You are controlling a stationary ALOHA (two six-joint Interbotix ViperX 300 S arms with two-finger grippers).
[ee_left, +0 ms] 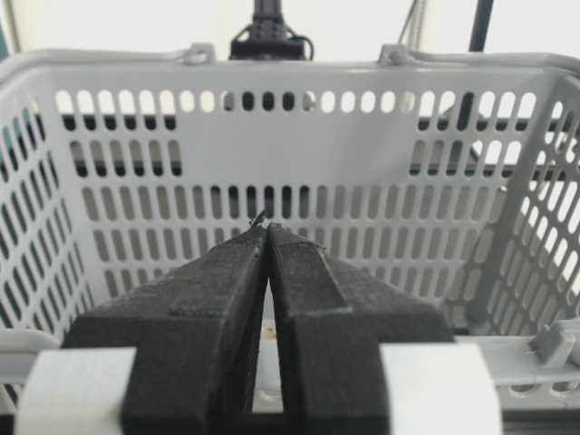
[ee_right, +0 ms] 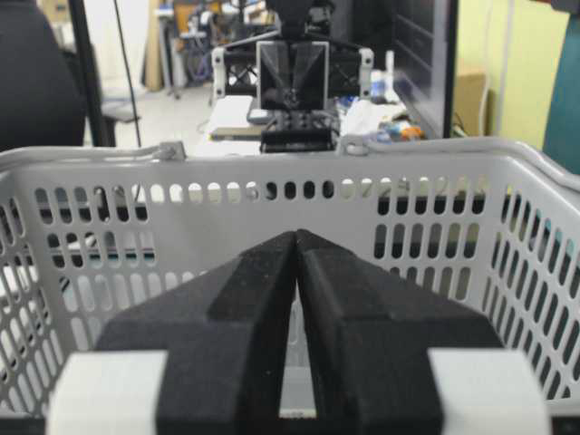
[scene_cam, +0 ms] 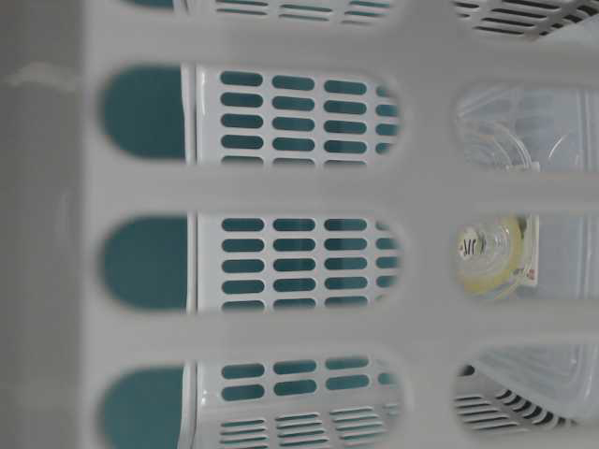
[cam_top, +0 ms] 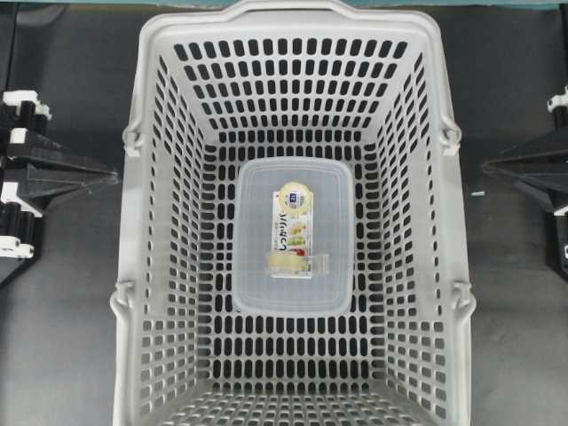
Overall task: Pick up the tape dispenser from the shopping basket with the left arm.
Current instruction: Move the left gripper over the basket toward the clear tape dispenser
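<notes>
From overhead you see the shopping basket filling the middle of the dark surface; on the middle of its slotted floor lies a translucent tray, and the tape dispenser lies on that tray, card top toward the far wall, clear dispenser toward the near wall; the left tool sits outside the basket's left wall, its tip pointing at it, and the right tool sits likewise outside the right wall, both apart from the basket. At table level you look through the blurred slots of the basket wall; the pale tape roll shows through one opening at the right, with the tray's clear plastic above and below it. In the left wrist view your left tool has its black fingers pressed together, holding nothing, above the near rim and facing the far wall. In the right wrist view your right tool is likewise pressed together and empty, pointing over the basket rim toward the opposite arm.
</notes>
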